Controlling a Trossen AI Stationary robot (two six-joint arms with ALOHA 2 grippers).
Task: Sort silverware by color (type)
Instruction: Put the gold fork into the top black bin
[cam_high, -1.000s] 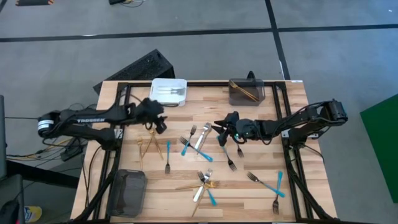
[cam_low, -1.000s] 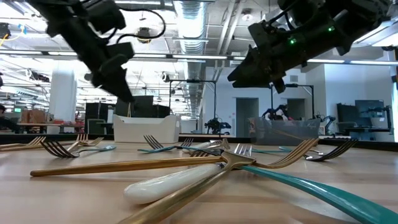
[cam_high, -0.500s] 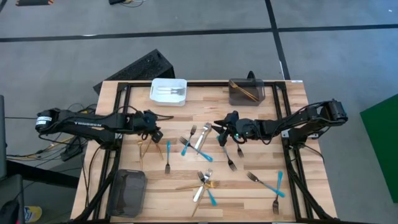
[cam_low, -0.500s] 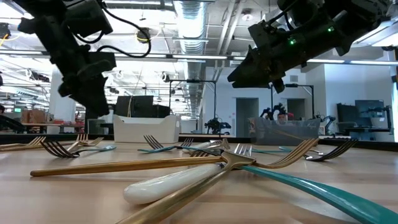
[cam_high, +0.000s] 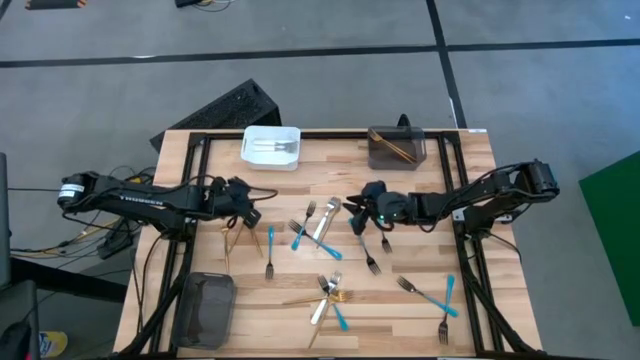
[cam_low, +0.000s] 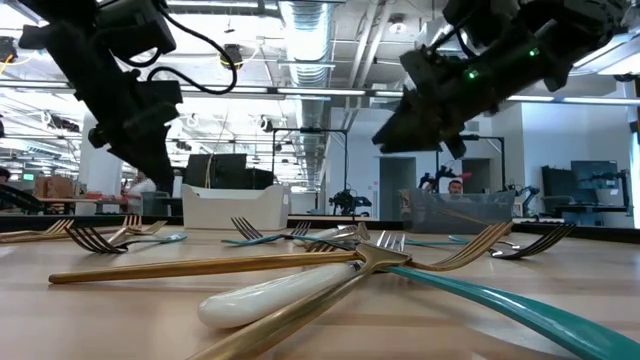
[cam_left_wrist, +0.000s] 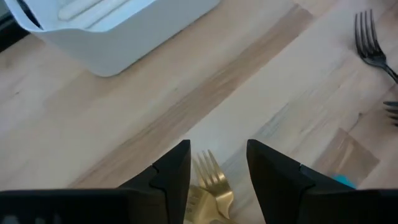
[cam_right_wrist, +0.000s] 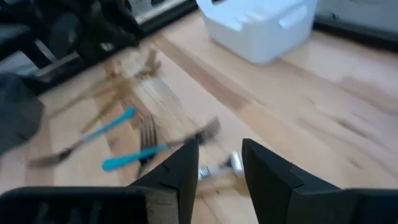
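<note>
Wood planks make up the surface (cam_high: 420, 330), light in colour, standing on a grey floor crossed by dark lines. Beyond it, the low view looks into a big hall with ceiling ducts, strip lights and benches far off. At the far edge sit a white bin (cam_high: 271, 147) toward the left and a dark grey bin (cam_high: 396, 147) toward the right; another dark bin (cam_high: 204, 309) lies at the near left corner.

Silverware is scattered over the middle and near part of the surface: gold forks (cam_high: 233, 232) at the left, a blue-handled fork (cam_high: 270, 249) just right of them, a crossed cluster of blue and silver pieces (cam_high: 316, 229) in the middle, a dark fork (cam_high: 369, 260) right of that, a gold, silver and blue pile (cam_high: 329, 296) near the front, and a blue-handled fork (cam_high: 432, 297) at the near right. A few pieces already lie in the white bin and in the far grey bin.

Left pincer (cam_high: 248, 210) hangs low over the gold forks; in its wrist view the fingers (cam_left_wrist: 173, 168) stand apart with gold tines (cam_left_wrist: 211, 180) showing between them, and nothing is held. Right pincer (cam_high: 358, 214) hovers just right of the middle cluster, its fingers (cam_right_wrist: 266, 168) apart and empty
</note>
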